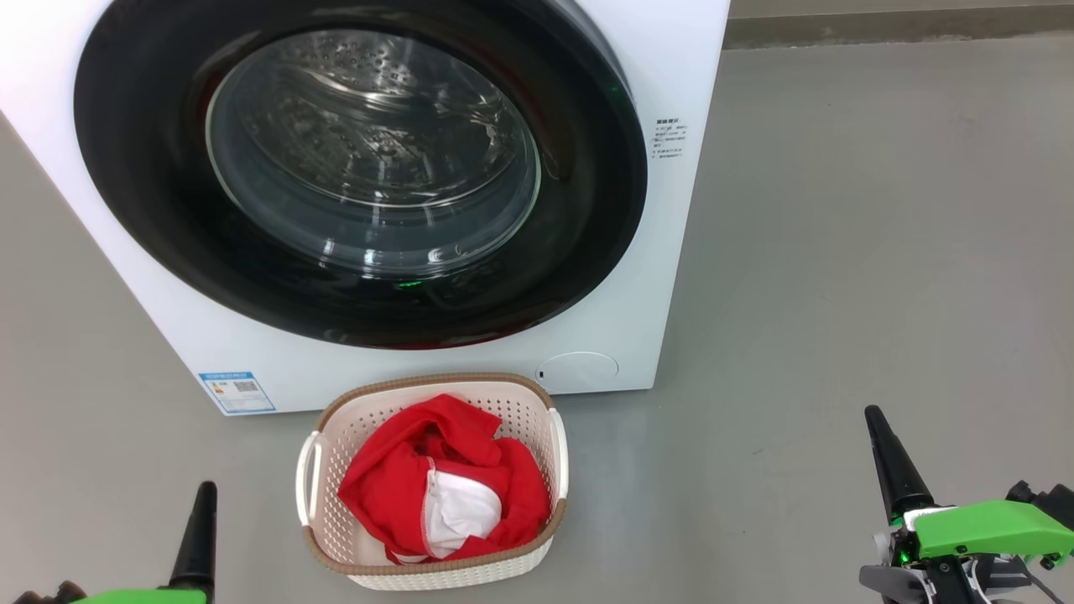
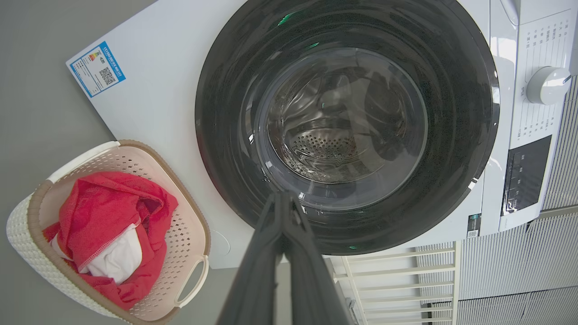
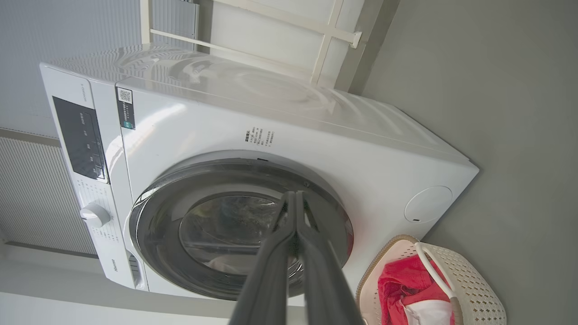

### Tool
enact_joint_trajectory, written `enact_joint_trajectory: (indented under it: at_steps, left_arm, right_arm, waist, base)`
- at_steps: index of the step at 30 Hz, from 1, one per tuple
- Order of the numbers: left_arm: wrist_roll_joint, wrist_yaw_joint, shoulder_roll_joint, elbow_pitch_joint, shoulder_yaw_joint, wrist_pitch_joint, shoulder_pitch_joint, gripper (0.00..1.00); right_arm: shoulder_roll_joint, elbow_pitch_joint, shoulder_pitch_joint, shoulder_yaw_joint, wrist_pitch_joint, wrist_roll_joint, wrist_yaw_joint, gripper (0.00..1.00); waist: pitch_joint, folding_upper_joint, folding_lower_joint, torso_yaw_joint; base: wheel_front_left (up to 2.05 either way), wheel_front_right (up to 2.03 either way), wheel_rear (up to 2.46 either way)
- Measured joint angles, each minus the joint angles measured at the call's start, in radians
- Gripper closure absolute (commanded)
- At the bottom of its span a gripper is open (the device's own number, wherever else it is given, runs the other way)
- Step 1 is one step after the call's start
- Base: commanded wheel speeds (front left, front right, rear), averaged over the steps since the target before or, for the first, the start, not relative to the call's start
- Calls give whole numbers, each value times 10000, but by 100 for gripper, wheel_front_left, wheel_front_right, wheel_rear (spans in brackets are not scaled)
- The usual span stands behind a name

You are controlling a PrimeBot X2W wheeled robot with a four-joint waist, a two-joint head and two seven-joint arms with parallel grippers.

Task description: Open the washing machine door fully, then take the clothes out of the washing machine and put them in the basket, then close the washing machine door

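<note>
The white washing machine (image 1: 680, 252) stands ahead with its black-rimmed round door (image 1: 151, 168) lying flat against the front; the steel drum shows through the glass. On the floor before it sits the cream basket (image 1: 323, 537) holding red clothes (image 1: 394, 478) with a white lining. My left gripper (image 1: 204, 495) is low at the left, shut and holding nothing. My right gripper (image 1: 873, 415) is low at the right, also shut and holding nothing. Both are back from the machine. The wrist views show the door (image 2: 226, 67) (image 3: 158, 243), the basket (image 2: 189, 230) (image 3: 474, 289), the clothes (image 2: 99, 203) (image 3: 397, 280), and pressed-together fingers (image 2: 271, 253) (image 3: 280, 253).
Grey floor (image 1: 881, 210) spreads to the right of the machine. A blue sticker (image 1: 237, 392) marks the lower left of its front, a round cover (image 1: 577, 369) the lower right. A control panel with a dial (image 2: 546, 85) and a white frame (image 3: 325, 40) show in the wrist views.
</note>
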State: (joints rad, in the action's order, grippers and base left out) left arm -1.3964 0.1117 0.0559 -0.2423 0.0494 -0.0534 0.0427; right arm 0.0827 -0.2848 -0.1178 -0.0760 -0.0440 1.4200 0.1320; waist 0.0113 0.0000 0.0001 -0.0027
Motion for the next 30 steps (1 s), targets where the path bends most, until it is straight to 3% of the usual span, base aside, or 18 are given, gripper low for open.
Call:
enact_joint_trajectory:
  at_steps: [22,30]
  left_arm:
    - [-2050,81,-198,-213,297,-554,257,100]
    - [-2084,84,-207,-221,318,-556,271,100]
  right_arm:
    - [-276,94,202,-487,-602,1835,-4,100]
    - [-290,96,203,-545,-602,1877,-4,100]
  waist:
    - [-83,0,0,27]
    - [-83,0,0,27]
  base:
    - [0,0,0]
    - [0,0,0]
